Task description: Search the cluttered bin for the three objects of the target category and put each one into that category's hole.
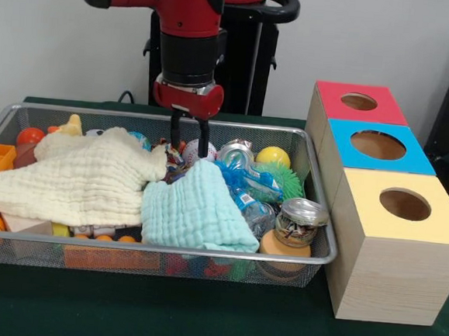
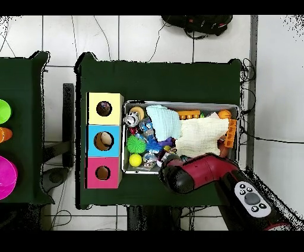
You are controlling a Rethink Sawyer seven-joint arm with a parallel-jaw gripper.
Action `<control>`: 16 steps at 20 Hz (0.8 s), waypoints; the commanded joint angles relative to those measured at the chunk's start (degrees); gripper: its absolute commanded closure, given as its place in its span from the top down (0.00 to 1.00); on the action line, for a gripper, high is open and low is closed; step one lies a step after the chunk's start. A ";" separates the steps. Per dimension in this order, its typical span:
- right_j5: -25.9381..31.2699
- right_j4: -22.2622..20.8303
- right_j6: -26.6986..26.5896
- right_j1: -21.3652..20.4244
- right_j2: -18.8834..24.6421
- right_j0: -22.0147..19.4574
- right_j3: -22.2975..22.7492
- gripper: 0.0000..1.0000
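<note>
The silver wire-mesh bin sits on the dark green desk with its long axis running across the front view, beside a row of three wooden boxes. Each box has a round hole on top: the red-topped box, the blue-topped box and the yellow-topped box. The red and black gripper hangs over the back of the bin, its two dark fingers pointing straight down, almost fully open, holding nothing. The fingertips stand just above the clutter between the cream muslin cloth and the light blue muslin cloth. The front view shows the fingers; in the overhead view the arm covers them. The overhead view shows something lying inside the blue-topped box's hole.
</note>
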 commanded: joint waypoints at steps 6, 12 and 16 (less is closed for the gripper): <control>1.63 -1.17 -10.50 2.24 5.14 -4.24 -3.49 1.00; 0.25 -1.98 -8.32 1.74 4.33 -2.99 -3.01 1.00; -0.99 -2.40 -6.85 1.61 3.51 -2.08 -3.04 1.00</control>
